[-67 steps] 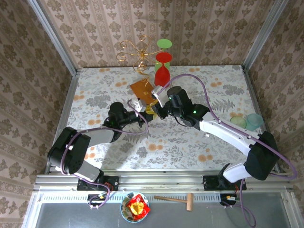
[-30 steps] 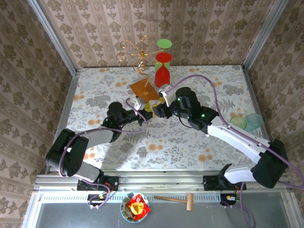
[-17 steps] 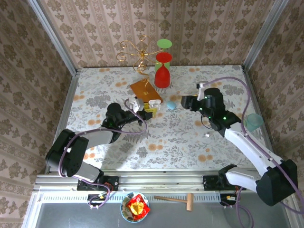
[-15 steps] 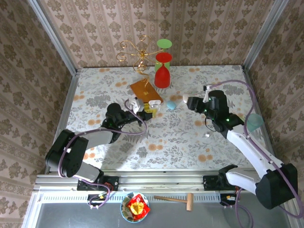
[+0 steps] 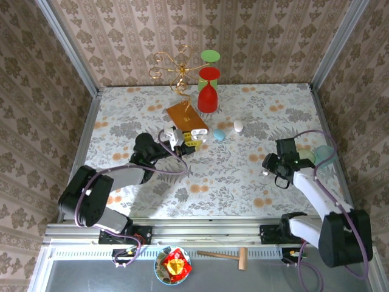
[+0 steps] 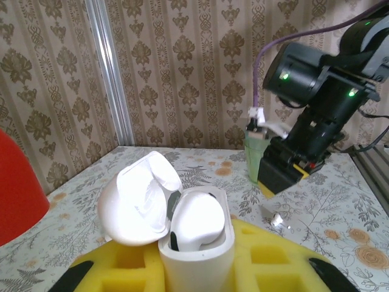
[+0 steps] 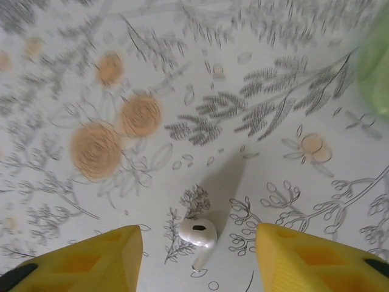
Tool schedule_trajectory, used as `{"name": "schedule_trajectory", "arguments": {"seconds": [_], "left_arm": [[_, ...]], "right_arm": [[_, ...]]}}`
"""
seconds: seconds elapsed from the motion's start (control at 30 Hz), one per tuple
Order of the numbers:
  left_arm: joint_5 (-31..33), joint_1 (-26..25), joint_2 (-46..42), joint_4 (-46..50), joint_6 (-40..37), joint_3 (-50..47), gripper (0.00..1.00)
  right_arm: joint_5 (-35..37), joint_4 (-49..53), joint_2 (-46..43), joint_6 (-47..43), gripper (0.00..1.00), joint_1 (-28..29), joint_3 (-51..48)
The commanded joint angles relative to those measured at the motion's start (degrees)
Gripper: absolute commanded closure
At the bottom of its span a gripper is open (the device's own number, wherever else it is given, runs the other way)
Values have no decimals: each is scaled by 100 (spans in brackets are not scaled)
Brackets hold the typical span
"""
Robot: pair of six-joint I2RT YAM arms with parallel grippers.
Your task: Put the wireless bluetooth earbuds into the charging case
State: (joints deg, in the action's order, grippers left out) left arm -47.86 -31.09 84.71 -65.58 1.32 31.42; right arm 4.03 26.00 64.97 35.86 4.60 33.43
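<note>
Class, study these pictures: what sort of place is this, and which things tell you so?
Probably a staged robot test cell, not a home: the left arm and right arm are bolted to a metal rail at the table's edge, and wallpapered panels in metal posts box in the floral table.

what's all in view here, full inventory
charging case: 1, white, lid open, in left gripper
earbuds: 2, white, one in charging case, one on table between right gripper's fingers
cases: 2, light blue case, white case, mid table
goblets: 2, red goblet, green goblet, far edge
wire stand: 1, gold, far edge
flat box: 1, orange, by goblets
cups: 2, green cup, teal cup, right edge
bowl: 1, red-yellow contents, below table
mallet: 1, wooden, beside bowl
left gripper: yellow, shut on charging case
right gripper: yellow, open
</note>
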Motion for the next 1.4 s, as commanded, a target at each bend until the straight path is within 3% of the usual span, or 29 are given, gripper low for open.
{"name": "schedule_trajectory", "arguments": {"seconds": [0.0,0.33,0.83,1.1,1.37], "left_arm": [[-198,-11,124,-461,88,29,100],[-161,-20,149,-465,116,13,100],[-165,-20,297,-614,195,66,100],[-125,-20,311,-611,252,82,100],[-163,-13,413,-658,390,176,100]], "right_arm": [[-344,172,560,-184,53,-23,197],[-745,118,1416,-483,65,-21,392],[-729,66,1433,-480,82,-22,432],[-790,85,678,-733,83,81,462],[-753,-305,-400,-1455,83,846,859]]}}
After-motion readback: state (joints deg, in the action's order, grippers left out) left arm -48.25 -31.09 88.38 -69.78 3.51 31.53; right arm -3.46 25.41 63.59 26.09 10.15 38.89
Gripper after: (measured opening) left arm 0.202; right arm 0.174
